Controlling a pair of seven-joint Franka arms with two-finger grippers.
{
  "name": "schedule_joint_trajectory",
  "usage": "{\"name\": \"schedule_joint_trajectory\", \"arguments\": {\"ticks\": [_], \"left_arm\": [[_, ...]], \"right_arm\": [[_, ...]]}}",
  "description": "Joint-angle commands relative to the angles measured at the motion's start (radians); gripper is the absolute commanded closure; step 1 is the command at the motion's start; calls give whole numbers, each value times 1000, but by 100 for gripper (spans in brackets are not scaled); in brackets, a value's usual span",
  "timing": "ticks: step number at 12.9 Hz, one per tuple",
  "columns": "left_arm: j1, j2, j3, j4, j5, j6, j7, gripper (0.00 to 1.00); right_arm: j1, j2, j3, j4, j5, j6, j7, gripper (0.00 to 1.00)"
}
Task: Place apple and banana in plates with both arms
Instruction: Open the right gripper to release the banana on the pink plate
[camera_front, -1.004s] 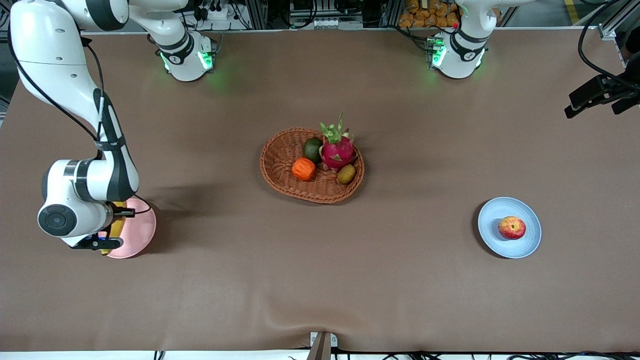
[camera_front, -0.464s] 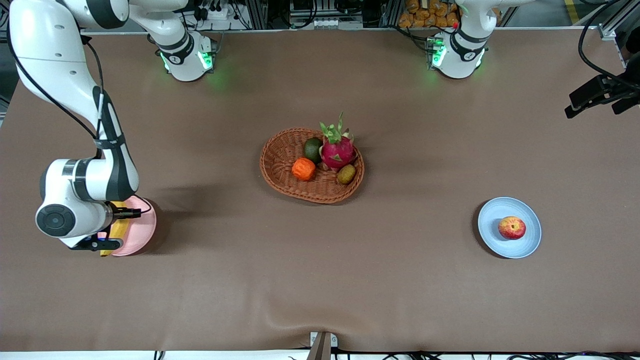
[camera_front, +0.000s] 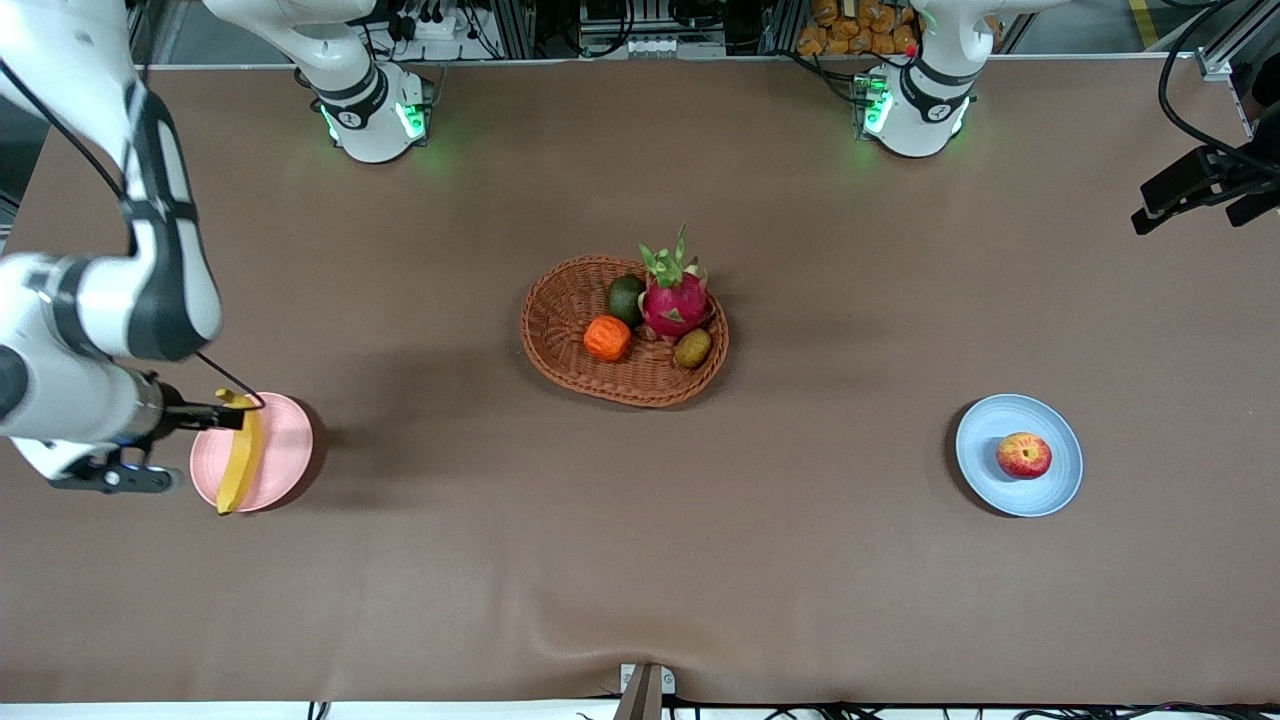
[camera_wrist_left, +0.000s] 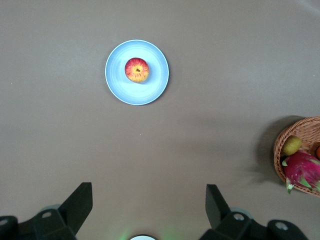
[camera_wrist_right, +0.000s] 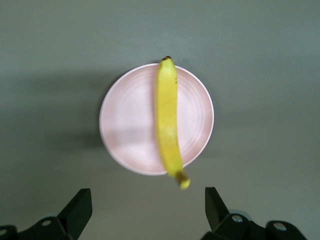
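The banana (camera_front: 240, 455) is lying across the pink plate (camera_front: 285, 440), the apple (camera_front: 1023, 455) sitting in the blue plate (camera_front: 1060, 440). Both placements look done; the right hand (camera_wrist_right: 145, 212) and left hand (camera_wrist_left: 149, 210) are hanging with fingers apart, empty.

Both arms are glossy white shells broken by black joint bands. Each base glows green, with a small round mark on its collar. A thin black cable runs down the right arm's forearm to its wrist. The right gripper (camera_wrist_right: 145, 207) and left gripper (camera_wrist_left: 147, 205) have matte black, wedge-shaped fingers (camera_wrist_left: 80, 202).
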Motion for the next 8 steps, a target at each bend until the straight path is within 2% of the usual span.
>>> {"name": "schedule_joint_trajectory", "arguments": {"ticks": [1, 4, 8], "left_arm": [[-1, -20, -4, -9, 12, -13, -12, 0], [-4, -17, -7, -7, 18, -15, -12, 0], [-1, -13, -7, 2, 21, -9, 2, 0]], "right_arm": [[-1, -136, 16, -36, 82, -89, -2, 0], [-17, -266, 14, -54, 110, -168, -5, 0], [-30, -343, 5, -45, 110, -261, -13, 0]]}}
